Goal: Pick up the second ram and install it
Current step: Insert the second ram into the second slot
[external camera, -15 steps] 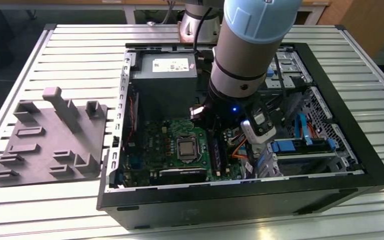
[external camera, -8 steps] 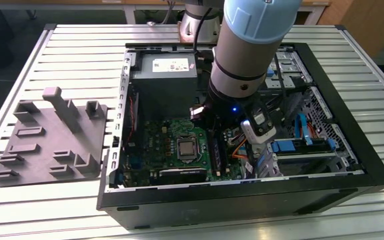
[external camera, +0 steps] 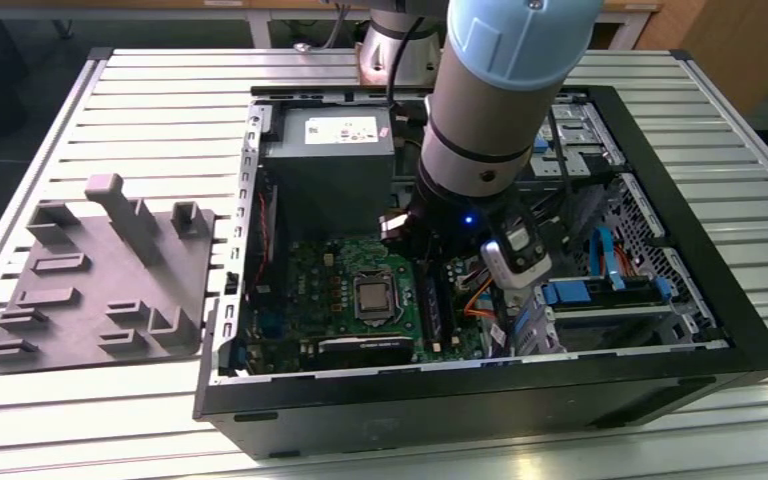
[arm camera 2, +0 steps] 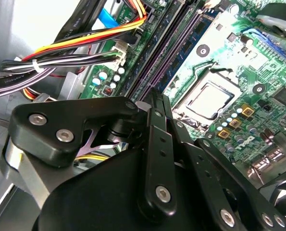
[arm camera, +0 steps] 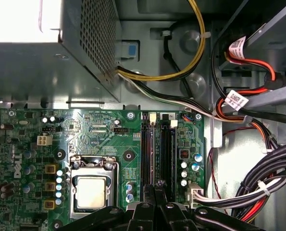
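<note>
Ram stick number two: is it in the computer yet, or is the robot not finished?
Nearly, it seems. Done: the second ram looks to be standing in the black slots on the motherboard. In hand: the gripper, shut, sits right over that stick's end. Left: I cannot tell whether it is clicked fully down.

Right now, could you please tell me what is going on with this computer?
A robot arm is reaching into an open computer case on a slatted table. Its gripper is poised over the memory slots beside the processor. I cannot tell whether it is holding anything.
</note>
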Robot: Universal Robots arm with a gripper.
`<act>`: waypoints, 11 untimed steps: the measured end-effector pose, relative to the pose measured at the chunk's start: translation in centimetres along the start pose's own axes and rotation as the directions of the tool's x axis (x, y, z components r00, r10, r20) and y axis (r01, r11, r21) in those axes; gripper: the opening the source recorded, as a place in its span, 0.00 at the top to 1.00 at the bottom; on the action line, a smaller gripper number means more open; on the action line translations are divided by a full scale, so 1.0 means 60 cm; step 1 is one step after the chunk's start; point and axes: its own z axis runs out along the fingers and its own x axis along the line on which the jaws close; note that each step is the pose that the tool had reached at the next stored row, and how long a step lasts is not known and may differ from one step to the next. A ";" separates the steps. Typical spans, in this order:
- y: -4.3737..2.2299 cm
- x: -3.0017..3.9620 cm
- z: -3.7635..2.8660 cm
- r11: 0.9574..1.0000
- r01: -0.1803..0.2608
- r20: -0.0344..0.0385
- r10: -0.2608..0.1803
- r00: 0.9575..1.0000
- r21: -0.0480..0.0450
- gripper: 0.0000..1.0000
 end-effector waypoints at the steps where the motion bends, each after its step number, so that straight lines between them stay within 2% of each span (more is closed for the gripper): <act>1: 0.000 0.000 0.000 1.000 -0.005 0.000 0.005 1.000 0.000 0.88; 5: 0.000 0.000 0.001 1.000 -0.028 0.002 0.028 1.000 -0.001 0.88; 11: 0.000 0.000 0.001 1.000 -0.030 0.003 0.030 1.000 -0.001 0.88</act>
